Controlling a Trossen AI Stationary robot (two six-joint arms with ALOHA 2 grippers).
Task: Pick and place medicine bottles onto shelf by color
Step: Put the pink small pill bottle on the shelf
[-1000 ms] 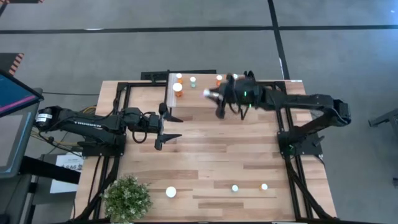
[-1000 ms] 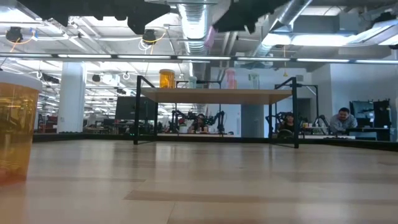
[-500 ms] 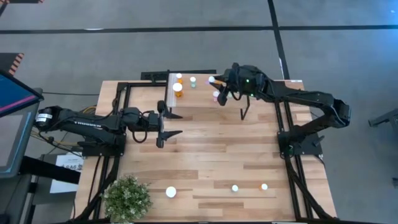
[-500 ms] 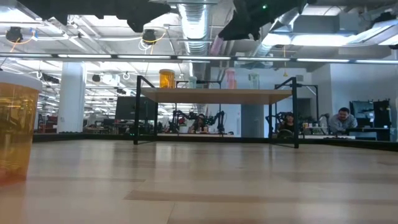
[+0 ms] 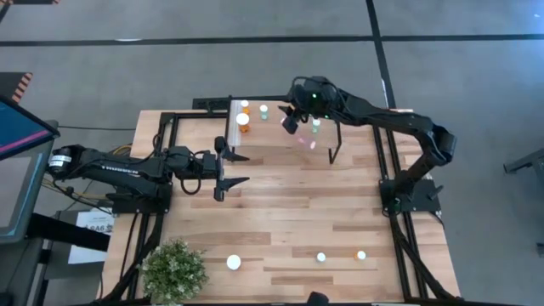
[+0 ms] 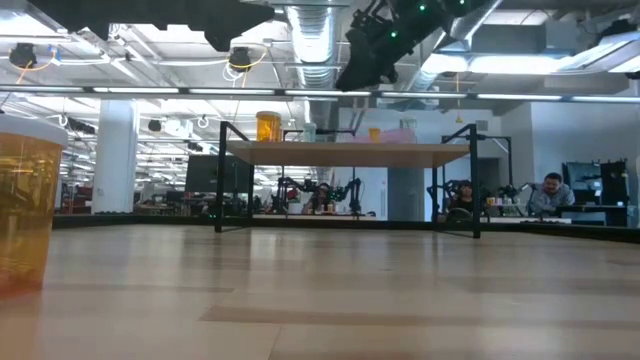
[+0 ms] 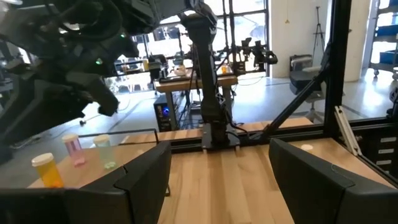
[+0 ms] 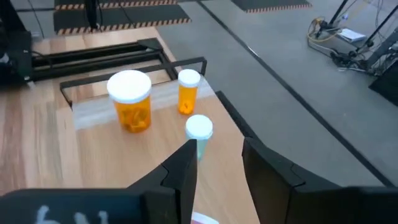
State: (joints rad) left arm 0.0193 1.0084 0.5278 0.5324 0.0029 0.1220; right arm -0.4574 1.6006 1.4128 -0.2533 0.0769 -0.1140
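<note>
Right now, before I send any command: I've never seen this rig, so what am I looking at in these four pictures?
Two robot arms work at a wooden table. One picture looks straight down, one looks level across the tabletop, and one camera sits on each wrist. The right claw hangs open and empty over the small shelf, which carries orange, green and pink pill bottles, one a big orange bottle. The left claw rests open near the shelf. Three more bottles and a plant stand along the opposite edge.

a large orange bottle is cut off by the low view's edge.
</note>
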